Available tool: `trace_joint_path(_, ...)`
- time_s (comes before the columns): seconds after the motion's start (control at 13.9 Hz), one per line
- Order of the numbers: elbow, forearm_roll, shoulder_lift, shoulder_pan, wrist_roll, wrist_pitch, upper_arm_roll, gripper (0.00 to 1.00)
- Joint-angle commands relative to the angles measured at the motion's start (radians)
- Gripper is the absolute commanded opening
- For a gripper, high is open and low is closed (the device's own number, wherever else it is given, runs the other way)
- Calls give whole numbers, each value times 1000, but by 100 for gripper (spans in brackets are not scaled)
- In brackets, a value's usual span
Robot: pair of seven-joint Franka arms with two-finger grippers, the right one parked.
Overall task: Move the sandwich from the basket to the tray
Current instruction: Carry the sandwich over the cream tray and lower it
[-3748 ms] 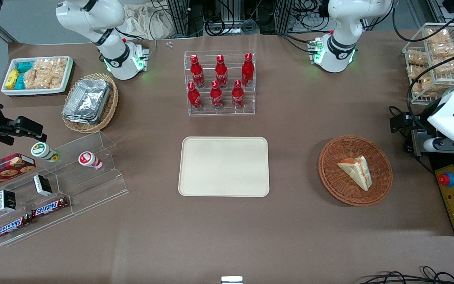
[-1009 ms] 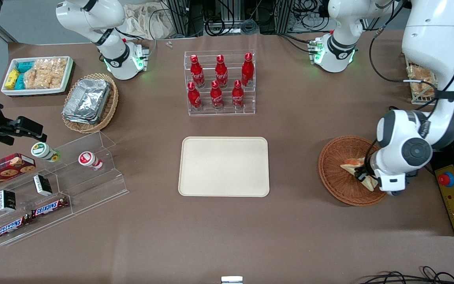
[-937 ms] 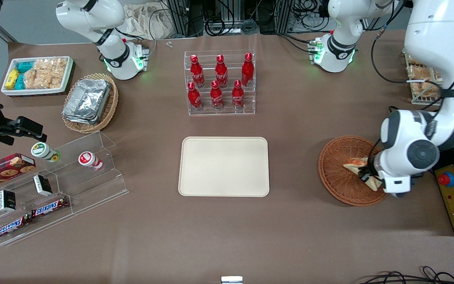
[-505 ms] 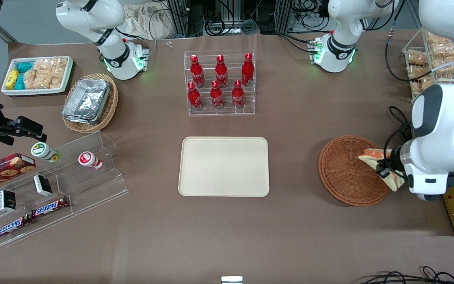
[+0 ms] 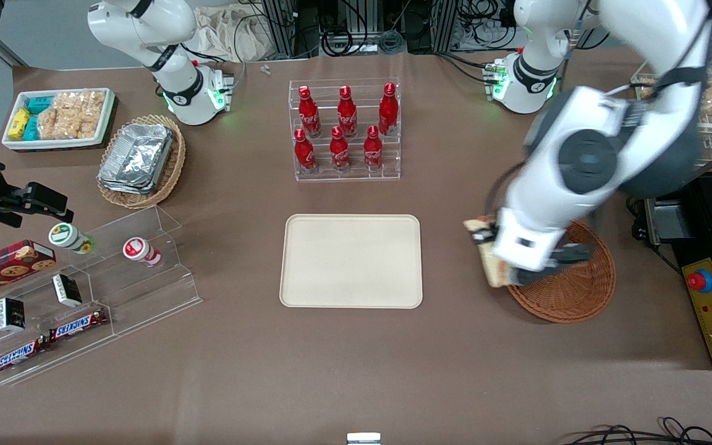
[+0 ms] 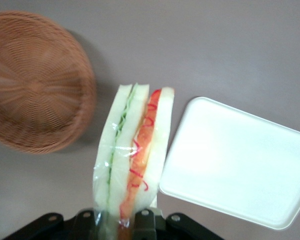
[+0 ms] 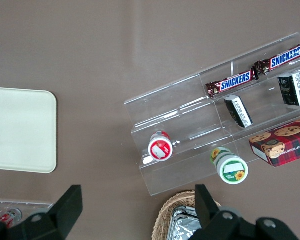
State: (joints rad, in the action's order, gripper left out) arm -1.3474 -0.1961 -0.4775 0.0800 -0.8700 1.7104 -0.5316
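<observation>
Over the brown desk (image 5: 393, 371), the hand (image 6: 121, 222) grasps the sandwich (image 6: 132, 150), now lifted clear of the emptied basket (image 6: 37, 82) and carried midair toward the tray (image 6: 240, 165).

The brown tabletop (image 5: 455, 185) carries the cream tray (image 5: 351, 261) at its middle, with the round basket (image 5: 578, 290) beside it toward the working arm's end. A clear rack of red bottles (image 5: 345, 130) stands farther from the front camera than the tray. Toward the parked arm's end lie an oval basket of foil trays (image 5: 141, 161), a white bin of snacks (image 5: 59, 117) and a clear stepped stand (image 5: 102, 290) with cups, small boxes and chocolate bars. The gripper (image 6: 121, 226) hangs above the tabletop between basket and tray, jaws closed on the sandwich (image 6: 132, 155).
</observation>
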Motion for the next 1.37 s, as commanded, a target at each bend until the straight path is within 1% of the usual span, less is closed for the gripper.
trace_joint_path(0.0,-12,-31,-123,111,5,125,2,0)
trace_joint_path(0.07,-12,-58,-175,136,3,170,4,0)
trace_joint_path(0.22,-12,-136,-272,188,5,250,4,0)
trace_joint_path(0.36,-10,-193,-331,195,20,262,4,0)
trace_joint_path(0.58,-10,-210,-369,193,23,264,15,0)
trace_joint_path(0.72,-10,-242,-388,193,22,265,19,0)
trace_joint_path(0.86,-7,-244,-395,193,22,265,19,2)
trace_joint_path(0.94,-6,-250,-400,193,22,270,19,9)
trace_joint_path(1.08,-6,-250,-401,193,14,271,19,34)
trace_joint_path(1.15,-4,-249,-401,193,9,272,19,44)
trace_joint_path(1.23,2,-247,-400,193,8,272,19,51)
trace_joint_path(1.3,5,-247,-397,191,6,272,19,64)
